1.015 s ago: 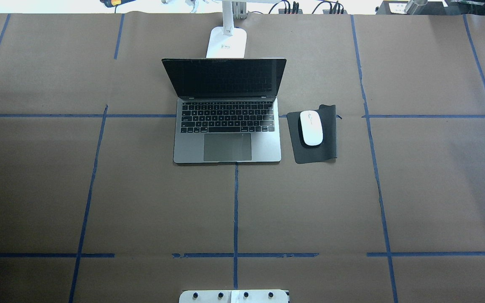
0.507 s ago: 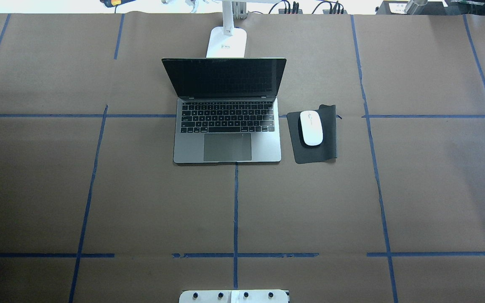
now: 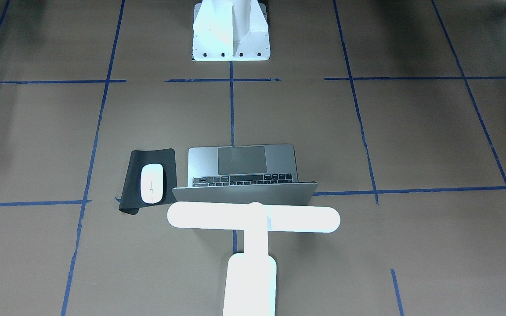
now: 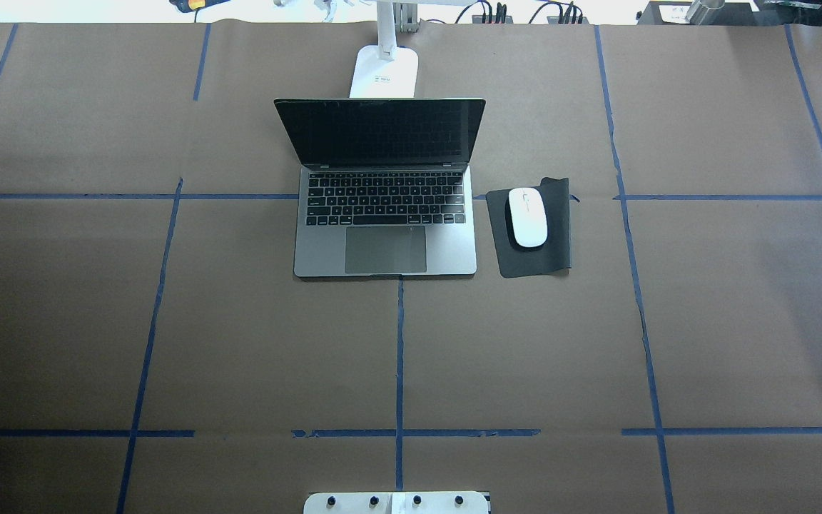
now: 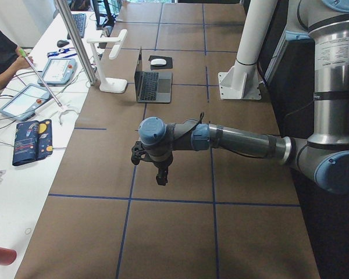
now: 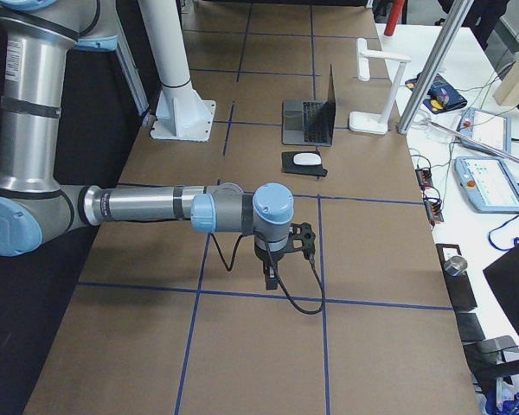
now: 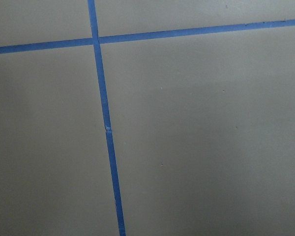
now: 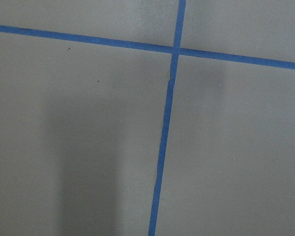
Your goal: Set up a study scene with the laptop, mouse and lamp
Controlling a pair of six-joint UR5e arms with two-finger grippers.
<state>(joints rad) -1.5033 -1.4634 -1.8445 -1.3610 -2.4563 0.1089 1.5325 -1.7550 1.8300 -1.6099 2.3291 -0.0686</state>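
Overhead exterior view: the laptop point(image 4: 384, 214) stands open on the far half of the table, the lamp point(image 4: 384, 71) just behind its screen. The mouse point(image 4: 527, 218) lies on a black mat point(image 4: 534, 260) just right of it. The left gripper point(image 5: 161, 179) and right gripper point(image 6: 270, 279) hover well apart from these; I cannot tell their opening, but both hold nothing.

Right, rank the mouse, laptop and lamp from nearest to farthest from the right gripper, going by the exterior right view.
1. The mouse, on the black mat, lies nearest the right gripper.
2. The laptop, open, sits just beyond the mouse.
3. The lamp stands farthest, behind the laptop's screen, toward the operators' side.
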